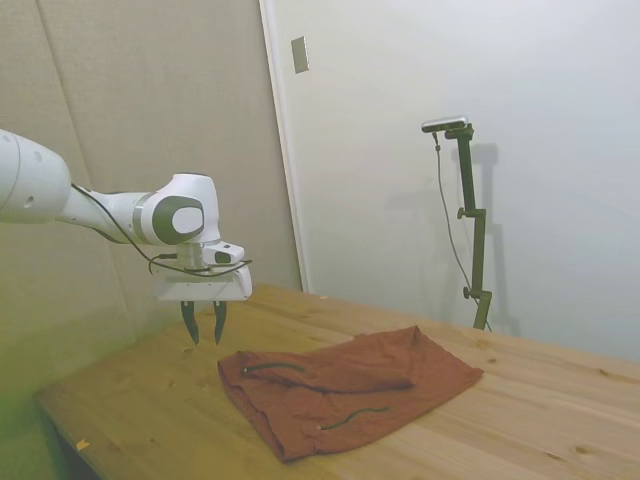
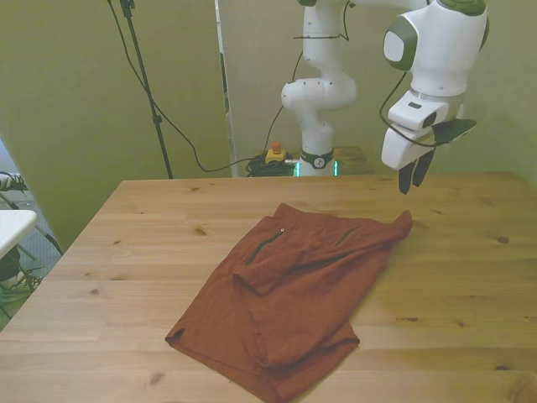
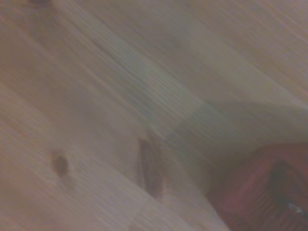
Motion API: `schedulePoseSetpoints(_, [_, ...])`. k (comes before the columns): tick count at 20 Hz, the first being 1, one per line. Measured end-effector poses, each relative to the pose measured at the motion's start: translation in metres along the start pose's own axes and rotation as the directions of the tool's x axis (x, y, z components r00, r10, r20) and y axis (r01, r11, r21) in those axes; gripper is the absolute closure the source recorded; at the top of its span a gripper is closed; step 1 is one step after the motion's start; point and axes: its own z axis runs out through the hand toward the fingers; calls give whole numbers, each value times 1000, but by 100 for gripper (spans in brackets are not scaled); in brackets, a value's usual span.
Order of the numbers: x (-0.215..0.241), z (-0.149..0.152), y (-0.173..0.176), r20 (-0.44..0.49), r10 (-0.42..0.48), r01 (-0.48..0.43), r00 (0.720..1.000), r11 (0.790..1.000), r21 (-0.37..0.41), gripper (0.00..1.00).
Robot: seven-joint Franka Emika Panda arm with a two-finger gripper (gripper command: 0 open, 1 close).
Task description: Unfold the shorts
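Observation:
The rust-brown shorts [image 1: 345,390] lie on the wooden table [image 1: 150,410], still partly doubled over, with dark zips on top. In the front view the shorts [image 2: 294,294] spread from the table's middle toward the near edge, one corner pointing at the front view's right. My gripper [image 1: 203,333] hangs open above the table, just off the shorts' corner and clear of the cloth; from the front the gripper [image 2: 414,180] is up and to the front view's right of that corner. The wrist view shows blurred wood and a bit of the shorts [image 3: 262,187].
Bare wood lies all around the cloth, widest at the front view's left [image 2: 126,252]. The table's edge runs close to the shorts' near hem.

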Motion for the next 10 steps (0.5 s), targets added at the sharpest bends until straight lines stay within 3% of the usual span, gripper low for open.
schedulePoseSetpoints(2, [5,-9,15,-17,91,-91,996,996,14,0])
schedulePoseSetpoints(5, [36,-25,80,-37,233,-232,972,972,43,0])
schedulePoseSetpoints(8, [67,-35,164,-49,390,-386,919,919,74,0])
schedulePoseSetpoints(10, [81,-34,207,-56,483,-476,874,873,103,0])
